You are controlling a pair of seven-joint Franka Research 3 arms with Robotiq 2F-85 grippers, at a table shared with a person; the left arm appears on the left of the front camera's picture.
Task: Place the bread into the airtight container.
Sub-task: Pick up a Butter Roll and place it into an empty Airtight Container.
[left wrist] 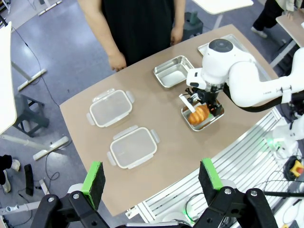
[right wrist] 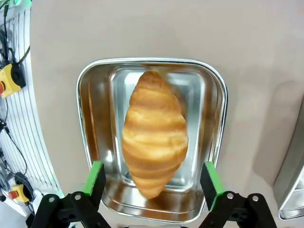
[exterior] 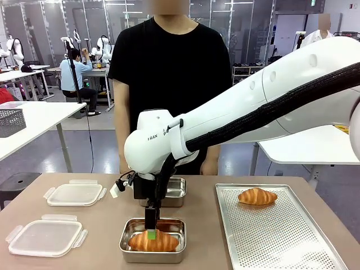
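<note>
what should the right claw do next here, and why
Probably lift the right claw straight up. Its jaws stand open either side of the croissant, which already lies in the metal container. A second croissant waits on the perforated tray, so clearing upward seems the safe first step.

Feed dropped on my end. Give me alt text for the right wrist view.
A croissant lies in a shallow steel container on the brown table, seen from above. The right gripper is open, its green pads on either side of the croissant without touching it. The edge of a second steel container shows at the lower right.
</note>
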